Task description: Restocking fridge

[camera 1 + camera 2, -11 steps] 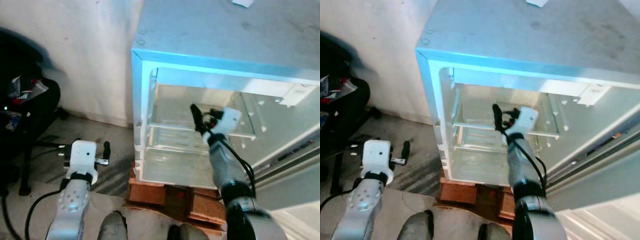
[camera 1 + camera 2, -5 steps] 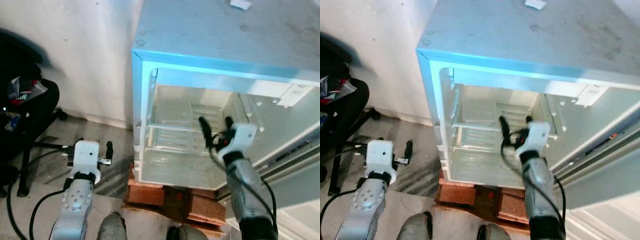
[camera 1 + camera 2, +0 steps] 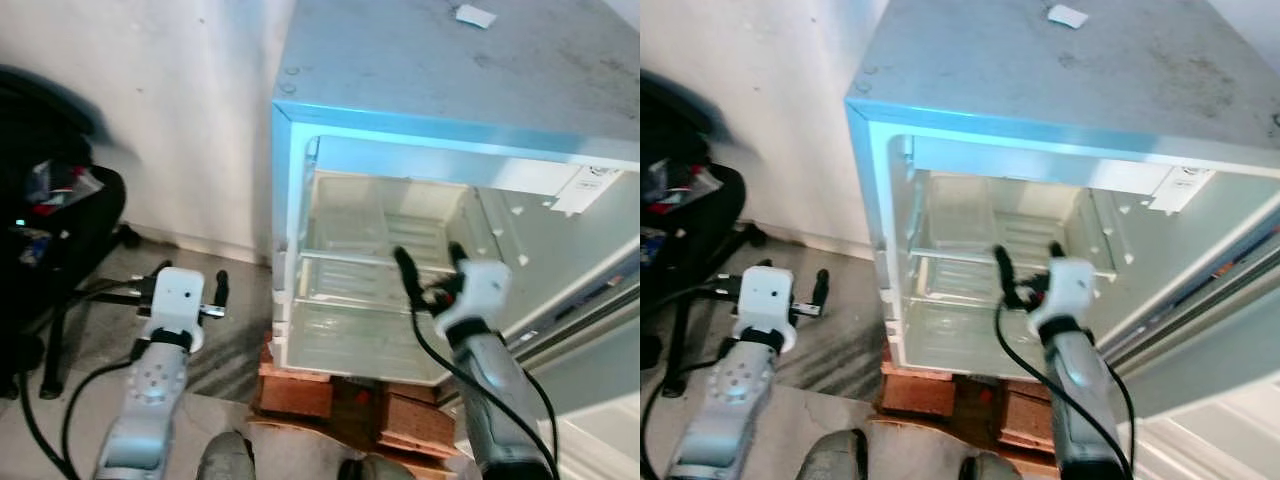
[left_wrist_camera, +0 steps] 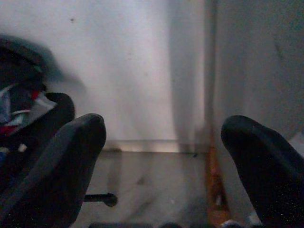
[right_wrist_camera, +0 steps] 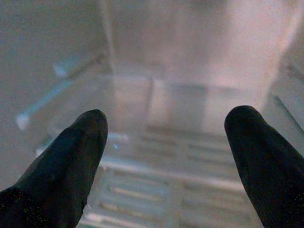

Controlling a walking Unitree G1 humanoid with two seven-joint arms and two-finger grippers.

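Bare concrete floor (image 3: 120, 270) and a white wall are framing a small fridge (image 3: 450, 90) that's sitting on some bricks (image 3: 300, 390), door swung open to the right. What's just changed: a second ago the right tool (image 3: 430, 262) was reaching deep over the shelf (image 3: 340, 262), and now it's pulling back out to the fridge's front edge, fingers spread wide and holding nothing. Whatever clear tub (image 3: 345, 215) is sitting at the back of that shelf is staying put. My guess is one placement is wrapping up and the arm is heading off for the next item, though nothing to restock is showing nearby.

Left tool (image 3: 185, 290) is hanging out over the floor left of the fridge, fingers also apart and empty.

Right wrist view is giving the close look inside: ribbed shelf (image 5: 190, 190) and pale back wall between the two fingers (image 5: 61, 161), which the head views are only hinting at. Left wrist view is looking along the fridge's outer side toward the wall (image 4: 133, 71), plus a dark chair (image 4: 28, 104) off in the corner.
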